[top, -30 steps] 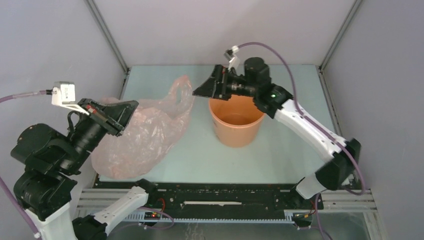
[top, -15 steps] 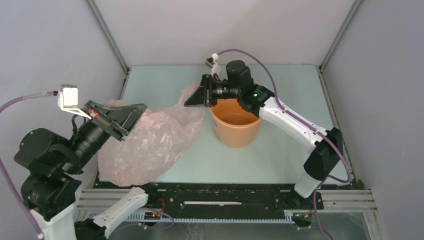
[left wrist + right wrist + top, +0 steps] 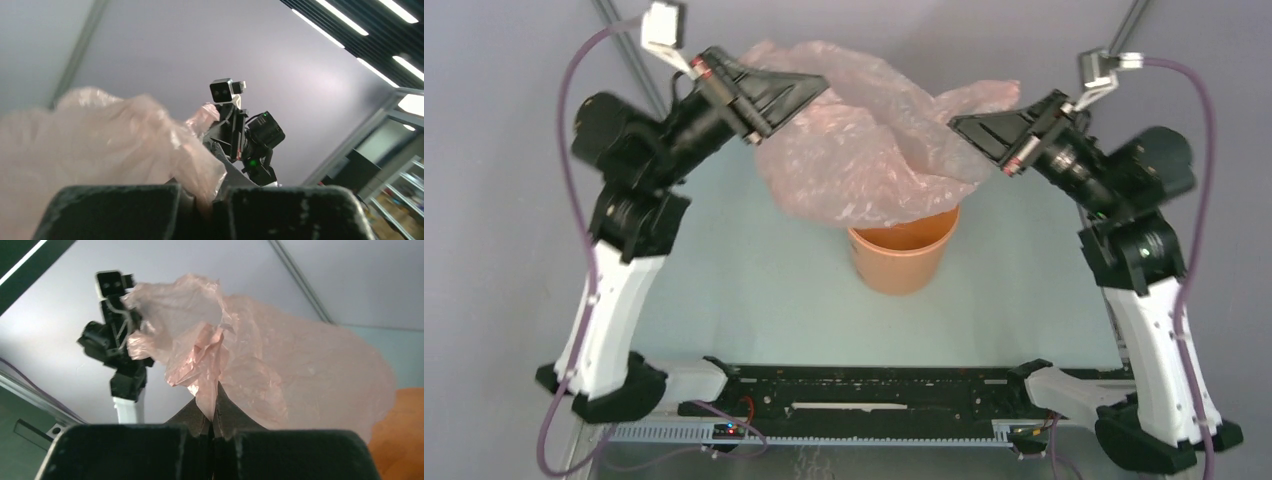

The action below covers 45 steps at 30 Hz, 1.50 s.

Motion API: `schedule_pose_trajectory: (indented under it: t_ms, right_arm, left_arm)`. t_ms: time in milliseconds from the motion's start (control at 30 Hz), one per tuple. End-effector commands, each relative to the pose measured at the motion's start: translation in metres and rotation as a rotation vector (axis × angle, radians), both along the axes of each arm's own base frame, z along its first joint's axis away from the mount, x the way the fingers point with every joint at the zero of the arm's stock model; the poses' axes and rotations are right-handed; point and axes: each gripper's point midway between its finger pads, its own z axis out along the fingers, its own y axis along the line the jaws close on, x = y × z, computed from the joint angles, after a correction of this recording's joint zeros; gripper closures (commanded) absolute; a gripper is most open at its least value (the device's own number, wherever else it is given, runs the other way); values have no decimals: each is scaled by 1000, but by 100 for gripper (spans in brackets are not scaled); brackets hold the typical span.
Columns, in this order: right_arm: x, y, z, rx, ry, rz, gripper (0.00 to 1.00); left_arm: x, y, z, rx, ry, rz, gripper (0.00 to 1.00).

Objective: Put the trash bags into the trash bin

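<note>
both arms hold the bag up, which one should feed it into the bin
Right, by a little. Both jaws are shut on the pink bag; in the top view the right jaws line up with the bin, above the bag's lowest fold, while the left jaws sit outside it.

— How's the light?
— Even, soft; long white ceiling strips (image 3: pixel 345 20) glare in my left wrist view.
— Sharpness?
— My dark fingers (image 3: pixel 115 210) blur near the lens; the wrinkly pale-pink plastic film bag (image 3: pixel 864 160) glints.
</note>
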Motion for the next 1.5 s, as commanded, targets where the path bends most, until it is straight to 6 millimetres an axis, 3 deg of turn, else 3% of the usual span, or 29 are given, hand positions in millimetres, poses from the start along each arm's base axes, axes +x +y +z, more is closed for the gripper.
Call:
schedule_pose_trajectory:
  t_ms: [0, 167, 267, 367, 467, 700, 800, 900, 1033, 1200, 1267, 1333, 1467]
  right_arm:
    - [9, -19, -22, -42, 72, -94, 100]
    - [9, -34, -48, -63, 159, -147, 100]
    - [7, -36, -75, -76, 228, -143, 100]
    - [2, -33, -95, -79, 274, -109, 100]
    - [-3, -22, -92, -71, 269, -23, 100]
    - [-26, 16, -50, -5, 223, 164, 100]
    - [-39, 20, -50, 6, 258, 179, 100]
    - [-37, 3, -60, 10, 329, 105, 100]
    - [-43, -14, -59, 33, 340, 51, 100]
    - [-23, -42, -111, -21, 475, -132, 93]
    - [-15, -58, -132, -95, 488, -221, 95]
    - [-11, -70, -139, -139, 473, -282, 97]
    - [-8, -78, -130, -137, 437, -315, 98]
  left_arm:
    - [-23, -29, 33, -66, -68, -206, 100]
    - [20, -50, -7, -76, 98, -182, 100]
    - [38, -63, -39, -52, 214, -196, 100]
    - [40, -66, -62, -30, 261, -200, 100]
    - [35, -58, -73, 2, 259, -166, 100]
    - [23, -31, -73, -11, 259, -133, 100]
    - [21, -28, -80, 12, 279, -124, 100]
    - [20, -30, -85, 19, 307, -141, 100]
    - [20, -27, -76, -5, 288, -134, 100]
    - [33, -46, -87, 1, 308, -201, 100]
    - [43, -54, -95, 8, 327, -216, 100]
    - [47, -62, -84, -17, 303, -247, 100]
    - [54, -73, -53, -49, 256, -277, 100]
